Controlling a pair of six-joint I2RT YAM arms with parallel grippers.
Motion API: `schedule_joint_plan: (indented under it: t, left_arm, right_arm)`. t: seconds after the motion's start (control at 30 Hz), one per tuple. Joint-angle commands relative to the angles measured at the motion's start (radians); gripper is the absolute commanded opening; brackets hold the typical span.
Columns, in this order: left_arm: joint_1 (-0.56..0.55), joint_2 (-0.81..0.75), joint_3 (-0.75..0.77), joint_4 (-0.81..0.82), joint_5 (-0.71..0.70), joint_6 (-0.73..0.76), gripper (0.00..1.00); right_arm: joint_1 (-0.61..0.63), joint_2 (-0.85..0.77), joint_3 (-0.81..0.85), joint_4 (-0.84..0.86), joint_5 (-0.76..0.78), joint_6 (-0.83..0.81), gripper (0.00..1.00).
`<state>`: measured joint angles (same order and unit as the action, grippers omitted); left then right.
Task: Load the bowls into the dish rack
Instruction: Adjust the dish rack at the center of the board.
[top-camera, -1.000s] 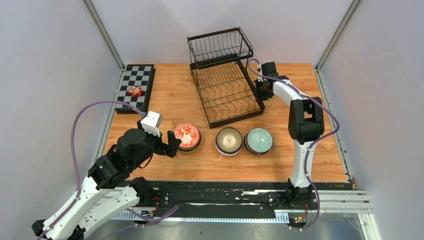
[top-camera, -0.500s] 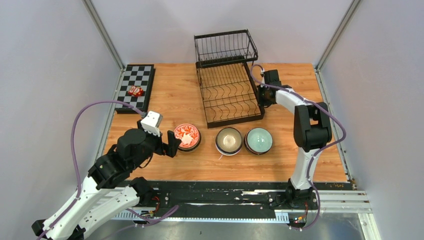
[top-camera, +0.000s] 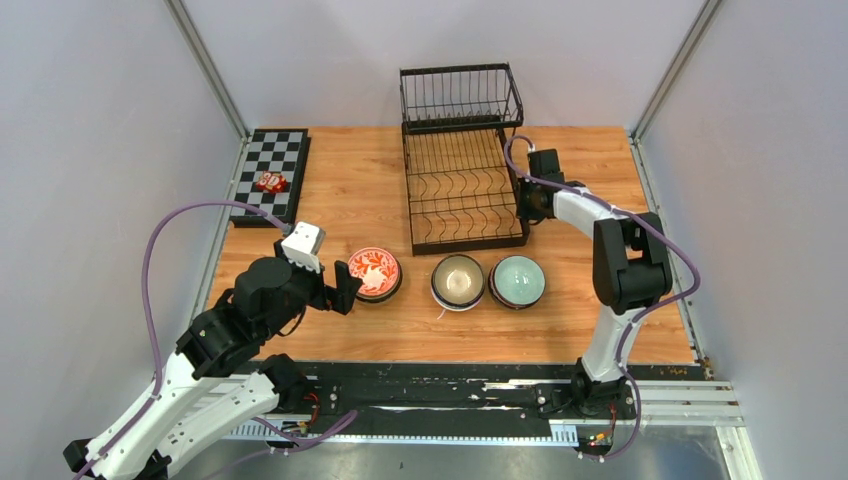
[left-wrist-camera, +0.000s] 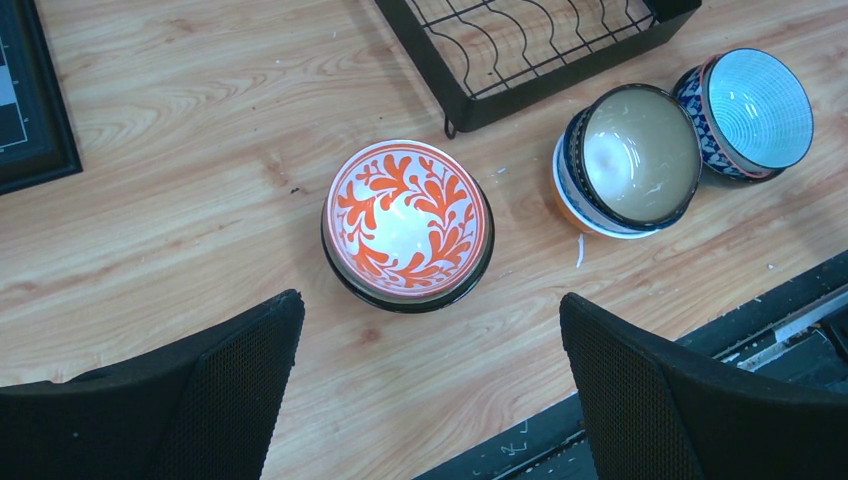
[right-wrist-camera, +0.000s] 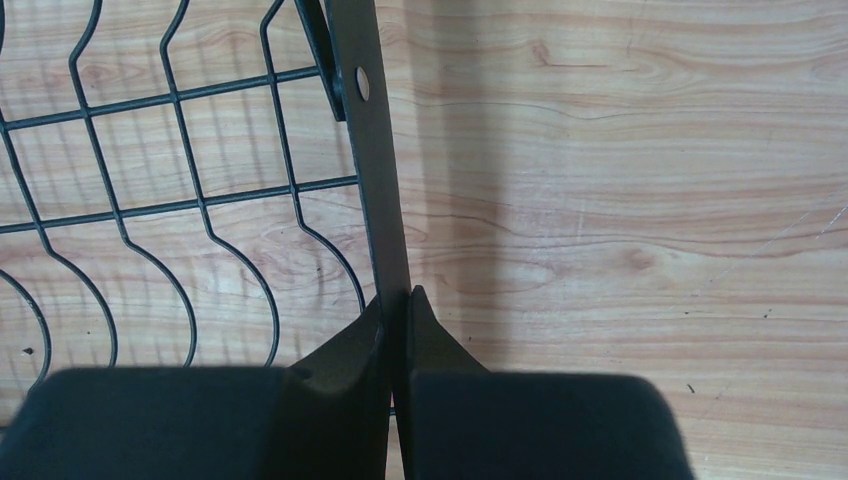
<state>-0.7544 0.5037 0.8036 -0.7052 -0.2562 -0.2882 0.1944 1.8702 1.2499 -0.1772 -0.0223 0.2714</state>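
Your right gripper (right-wrist-camera: 397, 300) is clenched on the dish rack (right-wrist-camera: 372, 150), pinching its right rail.
Your left gripper (top-camera: 344, 292) gapes wide beside the red bowl (top-camera: 374, 272). The cream bowl (top-camera: 458, 281) and pale green bowl (top-camera: 518, 281) sit on the table (top-camera: 340, 190), just before the dish rack.

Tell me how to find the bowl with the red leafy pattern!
Start at the black wire dish rack on the wooden table. In the row just in front of it, take the leftmost bowl. Only it has orange-red leaves on white inside.
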Motion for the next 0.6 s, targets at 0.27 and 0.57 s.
schedule_joint_plan:
  t: [0.27, 0.57]
  left_arm:
    - [-0.005, 0.013, -0.004, 0.003, -0.011, -0.003, 1.0]
    - [-0.005, 0.011, -0.004, 0.002, -0.011, -0.002, 1.0]
  right_arm:
    - [0.065, 0.088, 0.141, -0.027, 0.006, 0.128, 0.03]
    - [0.074, 0.093, 0.156, -0.045, 0.012, 0.118, 0.04]
